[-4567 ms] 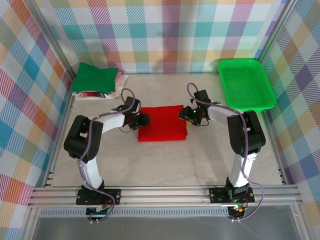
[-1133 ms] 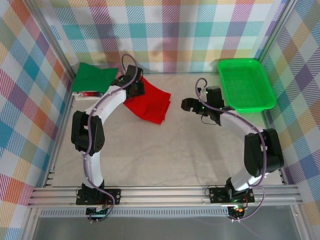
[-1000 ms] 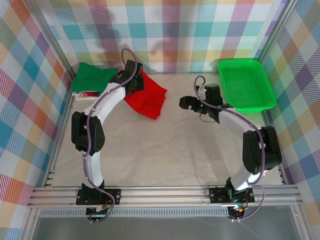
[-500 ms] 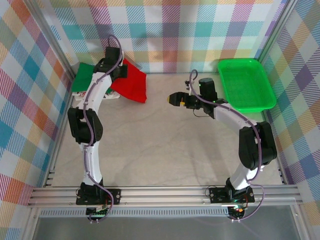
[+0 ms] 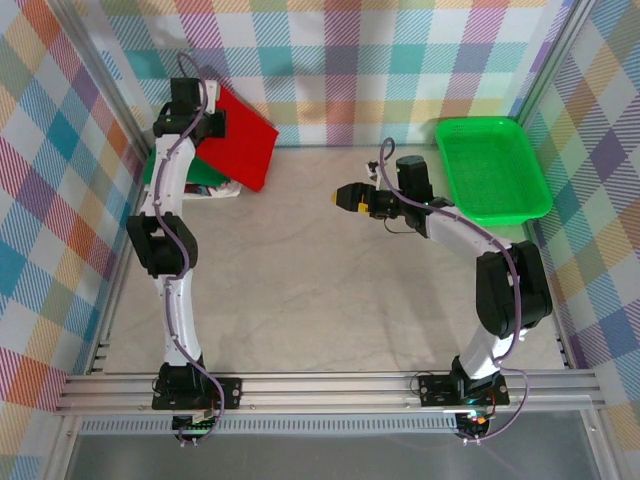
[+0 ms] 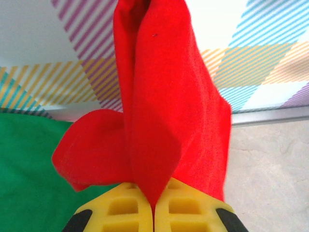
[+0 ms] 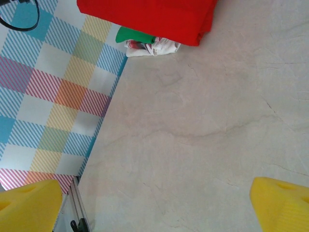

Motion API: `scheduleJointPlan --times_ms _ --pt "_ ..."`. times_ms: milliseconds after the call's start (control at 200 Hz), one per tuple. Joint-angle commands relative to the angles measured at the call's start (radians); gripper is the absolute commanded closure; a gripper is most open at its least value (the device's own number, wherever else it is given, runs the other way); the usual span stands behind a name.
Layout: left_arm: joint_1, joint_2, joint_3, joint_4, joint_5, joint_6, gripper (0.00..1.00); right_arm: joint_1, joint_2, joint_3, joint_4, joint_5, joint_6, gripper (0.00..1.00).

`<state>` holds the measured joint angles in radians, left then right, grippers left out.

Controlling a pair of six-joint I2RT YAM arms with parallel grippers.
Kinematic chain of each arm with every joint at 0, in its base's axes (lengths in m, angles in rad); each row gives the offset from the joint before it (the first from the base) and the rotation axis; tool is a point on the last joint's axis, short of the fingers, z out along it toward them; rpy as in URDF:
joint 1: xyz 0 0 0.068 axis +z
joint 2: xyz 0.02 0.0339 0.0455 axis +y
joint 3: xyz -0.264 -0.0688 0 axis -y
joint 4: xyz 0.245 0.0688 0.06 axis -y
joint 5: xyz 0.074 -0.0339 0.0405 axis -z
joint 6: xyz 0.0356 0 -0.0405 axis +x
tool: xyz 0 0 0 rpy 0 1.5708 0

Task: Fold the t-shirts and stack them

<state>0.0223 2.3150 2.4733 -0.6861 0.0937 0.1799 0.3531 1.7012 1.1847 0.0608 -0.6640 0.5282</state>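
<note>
Swinging farther back and to the left since half a second ago, the left arm (image 5: 165,200) has carried the red t-shirt (image 5: 240,140) from beside the pile to the back left corner, close to the plaid wall (image 5: 400,60). The right arm (image 5: 460,235) has barely shifted in that time.

The left jaws are clamped shut on the red t-shirt. In the left wrist view the 2 yellow fingers (image 6: 120,210) meet on a pinched fold, and the cloth (image 6: 164,106) rises from them in bunched folds. From the top view the shirt hangs as a tilted sheet over the stack below. Its lower edge reaches down toward the pile, but I cannot tell whether it rests on it.

Under it lies the dark green t-shirt (image 5: 152,172), flat on top of the stack; it also shows beside the red cloth at the wrist (image 6: 29,164). Whitish t-shirts (image 5: 222,190) peek out at the stack's near right edge. The right wrist view shows a strip of green (image 7: 130,35) and the whitish cloth (image 7: 154,47) just below the red (image 7: 145,14).

The right jaws stand wide open and hold nothing, over bare surface (image 5: 330,300) between the stack and the bright green basket (image 5: 500,213), with 1 yellow finger (image 7: 29,203) at each lower corner of that wrist view. They are well apart from the shirts.
</note>
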Motion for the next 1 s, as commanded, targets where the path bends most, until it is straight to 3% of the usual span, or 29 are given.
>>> scheduleJointPlan --times_ms 0,225,680,995 --pt "0.044 -0.026 0.042 0.017 0.085 -0.024 1.0 0.005 0.01 0.006 0.023 -0.02 0.019 0.0" --pt "0.107 0.04 0.178 -0.035 0.145 -0.034 1.0 0.013 0.007 0.015 0.016 -0.003 0.026 0.0" --pt "0.233 0.136 0.197 0.056 0.262 -0.115 1.0 0.012 0.001 0.032 -0.025 0.023 0.015 0.0" --pt "0.289 0.239 0.22 0.022 0.094 -0.013 1.0 0.014 -0.023 0.041 -0.062 0.041 -0.006 0.0"
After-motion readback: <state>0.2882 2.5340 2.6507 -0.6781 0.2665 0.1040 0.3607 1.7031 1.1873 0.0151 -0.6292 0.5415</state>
